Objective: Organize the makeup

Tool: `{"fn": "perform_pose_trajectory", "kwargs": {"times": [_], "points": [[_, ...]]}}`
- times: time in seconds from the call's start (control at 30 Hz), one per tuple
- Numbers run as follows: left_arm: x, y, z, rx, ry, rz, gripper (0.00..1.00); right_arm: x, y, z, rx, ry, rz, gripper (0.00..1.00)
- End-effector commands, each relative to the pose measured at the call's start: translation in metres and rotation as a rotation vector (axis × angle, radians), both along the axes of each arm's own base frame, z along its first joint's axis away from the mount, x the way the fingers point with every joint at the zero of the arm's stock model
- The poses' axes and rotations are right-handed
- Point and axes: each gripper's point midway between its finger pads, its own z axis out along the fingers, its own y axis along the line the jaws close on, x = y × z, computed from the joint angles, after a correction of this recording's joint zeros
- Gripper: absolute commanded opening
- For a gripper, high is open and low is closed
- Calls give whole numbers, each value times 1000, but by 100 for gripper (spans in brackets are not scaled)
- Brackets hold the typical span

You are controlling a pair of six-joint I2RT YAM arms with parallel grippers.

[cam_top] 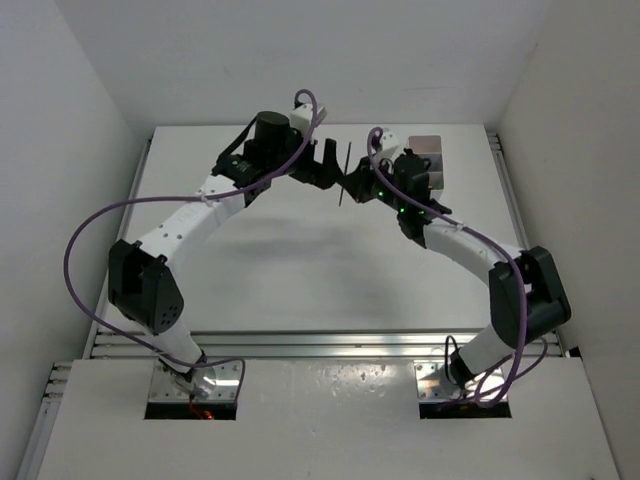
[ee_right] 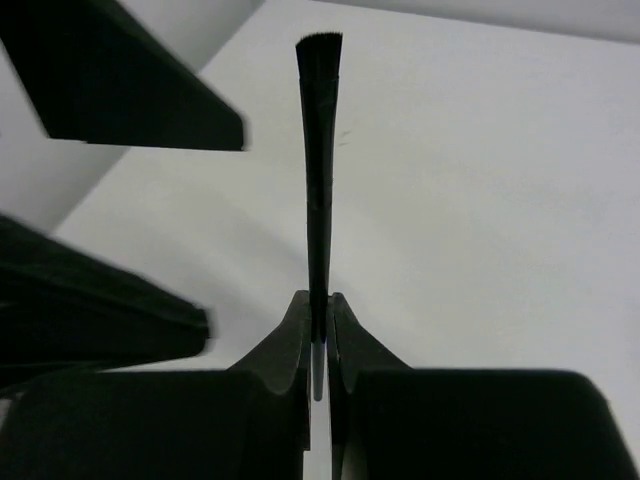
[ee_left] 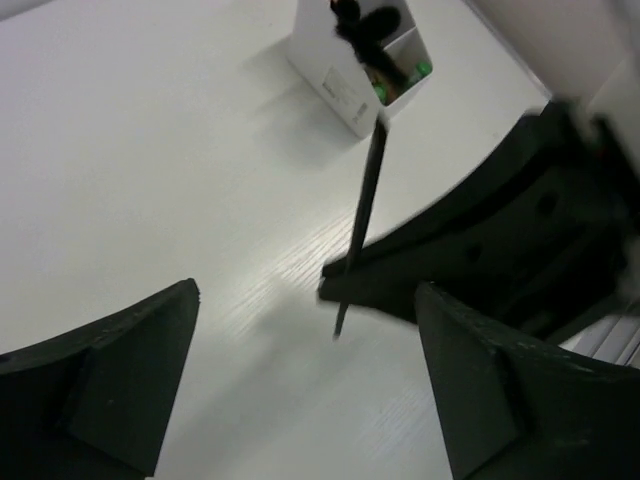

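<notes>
**Brush held up between the two arms**

Your right fingers (ee_right: 298,345) are shut tight partway along a thin black brush (ee_right: 319,180). The hair end points away from them. The brush is up off the surface (cam_top: 300,280). I cannot tell if it stands straight up or leans. Because it is held partway along, both ends stick out free. That leaves room for you to poke it end-first into a slot.

Your left fingers (ee_left: 130,370) are wide open and hold nothing. In the top view they sit just at 9 o'clock of the brush. The brush is in front of the gap between them and does not touch them. My guess is that a hand-over has just happened.

The white box (ee_left: 335,80) stands at 3 o'clock of the brush, toward the far right of the surface. It already holds green tubes (ee_left: 422,69) and some dark things that I cannot make out.

Take care, because the two arms are very close together. The right arm sits between your left fingers and the box, so it blocks that way.
</notes>
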Motion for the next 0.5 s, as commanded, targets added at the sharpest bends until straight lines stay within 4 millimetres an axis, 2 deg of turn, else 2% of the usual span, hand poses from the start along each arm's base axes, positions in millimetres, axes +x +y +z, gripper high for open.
{"fn": "perform_pose_trajectory", "kwargs": {"times": [0.0,0.03,0.07,0.1,0.13,0.17,0.23,0.27,0.33,0.37,0.4,0.43,0.47], "points": [[-7,11,11,10,1,-34,99,32,-38,68,-80,-252,-83,0],[-3,21,12,28,-13,-12,99,46,-66,81,-113,-299,-140,0],[6,35,15,41,-23,31,100,52,-78,94,-127,-332,-167,0],[10,43,13,56,-24,47,100,56,-87,97,-143,-344,-183,0],[12,51,15,66,-31,66,100,69,-118,105,-162,-365,-244,0],[18,65,13,83,-30,97,100,75,-129,109,-204,-392,-259,0],[21,78,7,95,-23,121,100,89,-166,115,-239,-410,-319,0],[27,92,0,106,-9,157,100,97,-175,104,-250,-389,-331,0],[30,103,-6,112,5,180,100,106,-205,103,-258,-396,-362,0],[34,113,-10,119,13,207,100,118,-223,92,-266,-402,-383,0],[38,117,-17,124,27,216,100,120,-223,89,-270,-417,-356,0],[43,125,-24,134,41,238,100,125,-235,95,-269,-464,-356,0],[45,124,-28,137,49,238,100,133,-237,77,-274,-445,-342,0]]}}
